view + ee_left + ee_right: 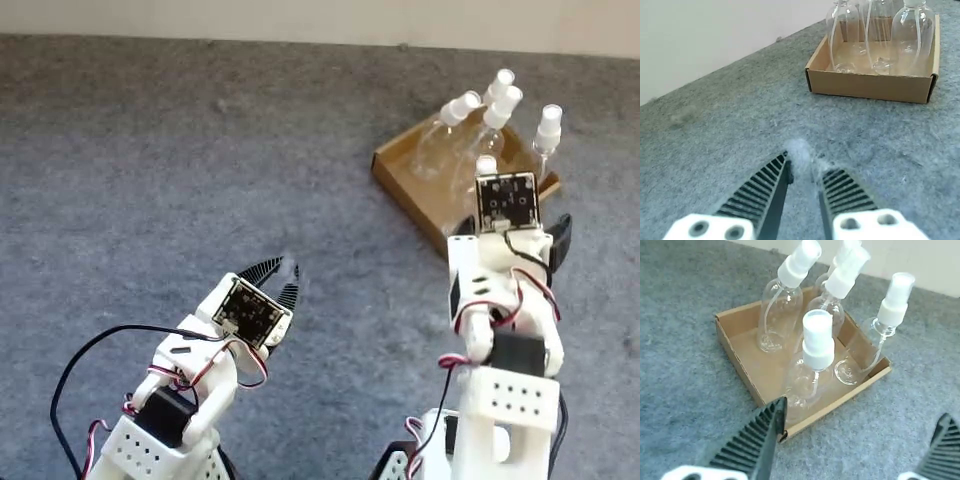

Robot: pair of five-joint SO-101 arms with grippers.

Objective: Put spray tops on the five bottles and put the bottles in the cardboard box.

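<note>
The cardboard box (400, 176) sits at the far right of the grey mat. Several clear bottles with white spray tops stand upright inside it, among them one at the near rim (809, 371), one at the box's right corner (874, 342) and one at the back (780, 315). My right gripper (850, 440) hovers just in front of the box, open wide with nothing between its fingers. My left gripper (804, 170) is low over the mat at the near left, well away from the box (870, 87). Its fingers are nearly together and hold nothing.
Grey carpet-like mat (150, 150) covers the table to the left of the box. A pale, see-through patch shows at the left gripper's tips. A pale wall runs along the far edge.
</note>
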